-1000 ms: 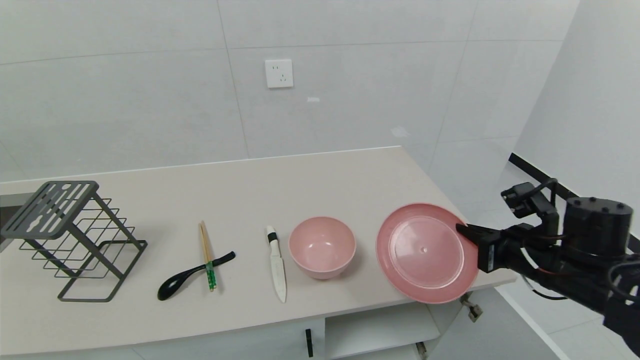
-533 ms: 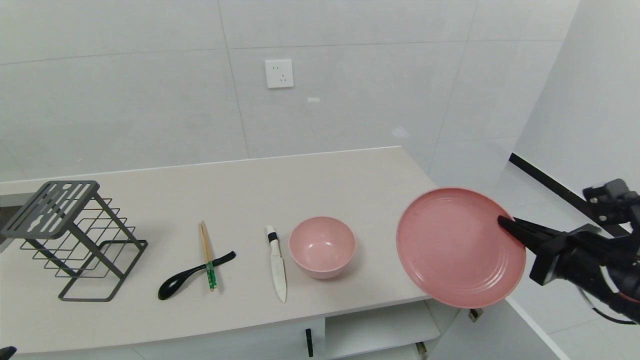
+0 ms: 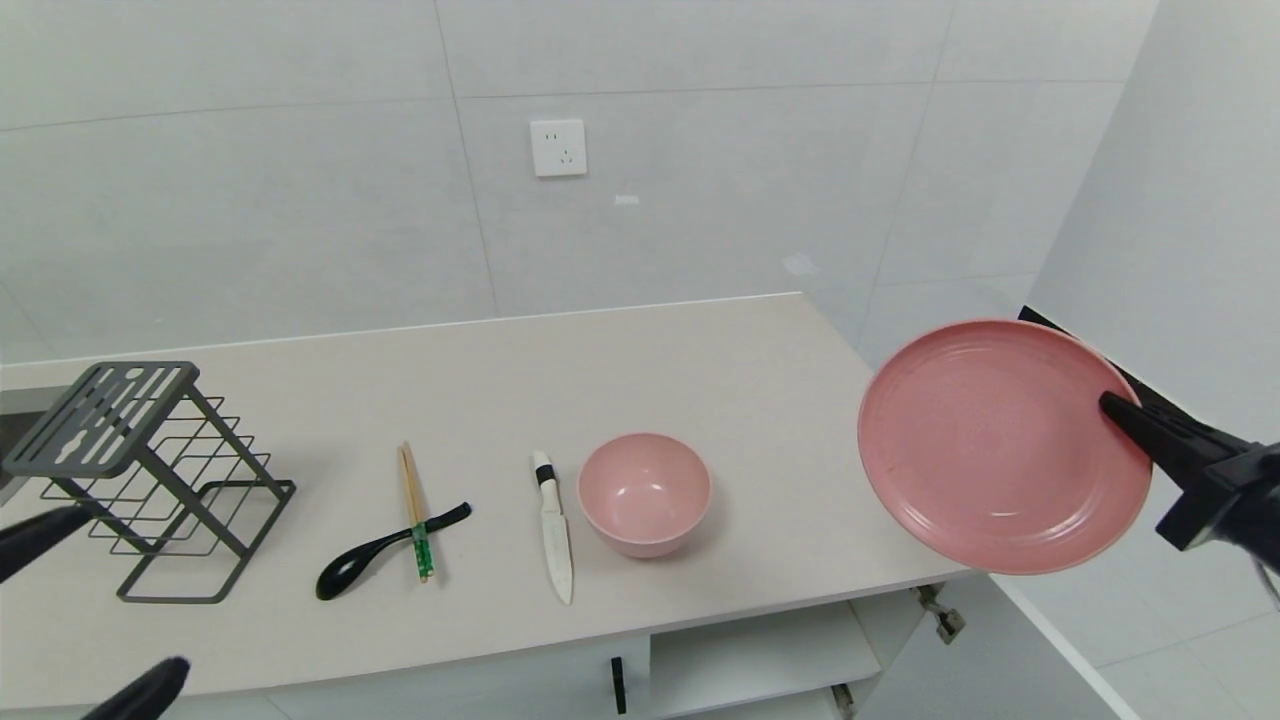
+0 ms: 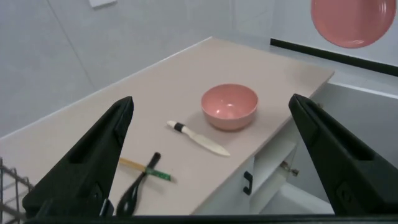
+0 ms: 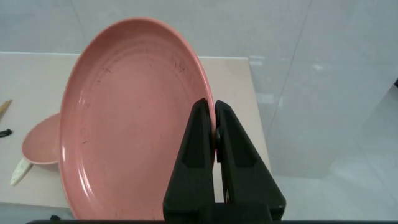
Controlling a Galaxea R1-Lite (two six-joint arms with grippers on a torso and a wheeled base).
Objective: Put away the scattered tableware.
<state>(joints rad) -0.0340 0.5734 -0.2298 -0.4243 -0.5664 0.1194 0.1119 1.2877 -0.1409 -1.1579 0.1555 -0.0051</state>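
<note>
Beige countertop [image 3: 600, 370] runs from the left edge of the head view to a straight, angled right end, with broad bare surface across its rear half. Dark wire rack [image 3: 130, 470] stands at the left end with open counter beside it. Pink plate [image 3: 990, 445] is in the air at right of frame, past the counter's right edge, tilted on its rim with its face toward the camera. Right gripper [image 5: 212, 115] is pinched narrow on the plate's rim. One second ago the plate overhung the counter's right corner; it is now higher and further right, clear of the counter. Left gripper [image 3: 136, 587] has come into the lower left, fingers spread wide, holding nothing. Round glossy pink bowl [image 3: 645, 490] sits upright near the front edge, with a cream knife [image 3: 555, 530] with a black band just left of it. Wooden chopsticks lie across a black spoon [image 3: 380, 550] further left.
</note>
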